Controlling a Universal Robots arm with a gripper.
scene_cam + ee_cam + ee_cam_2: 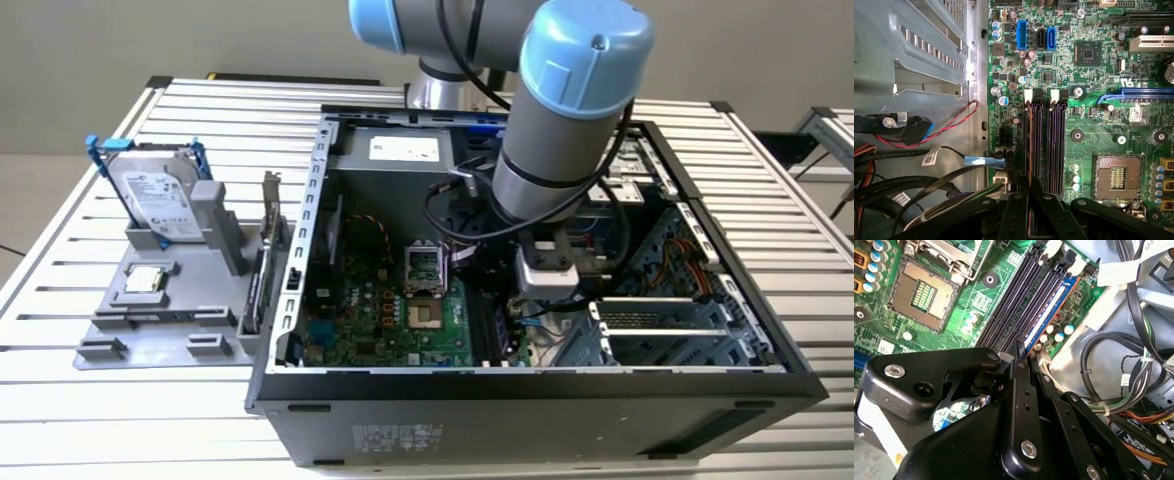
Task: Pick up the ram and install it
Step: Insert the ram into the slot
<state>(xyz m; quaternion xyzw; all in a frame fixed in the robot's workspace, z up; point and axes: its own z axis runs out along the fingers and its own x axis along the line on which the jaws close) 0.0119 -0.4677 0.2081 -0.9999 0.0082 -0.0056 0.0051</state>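
Inside the open computer case, the gripper [1019, 351] has its fingers pressed together, seemingly pinching the ram [1048, 312], which stands edge-up in the outermost memory slot [1030, 145]. This looks like the seating step, calling for a straight, even push down. "Seagate" is readable on the hard drive and "DELL" on the motherboard.

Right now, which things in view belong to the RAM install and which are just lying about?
In the job:
- gripper, down at the memory slots
- ram, apparently the blue-edged stick in the outermost slot
- motherboard

Lying about:
- hard drive and CPU chip on the grey tray
- cables
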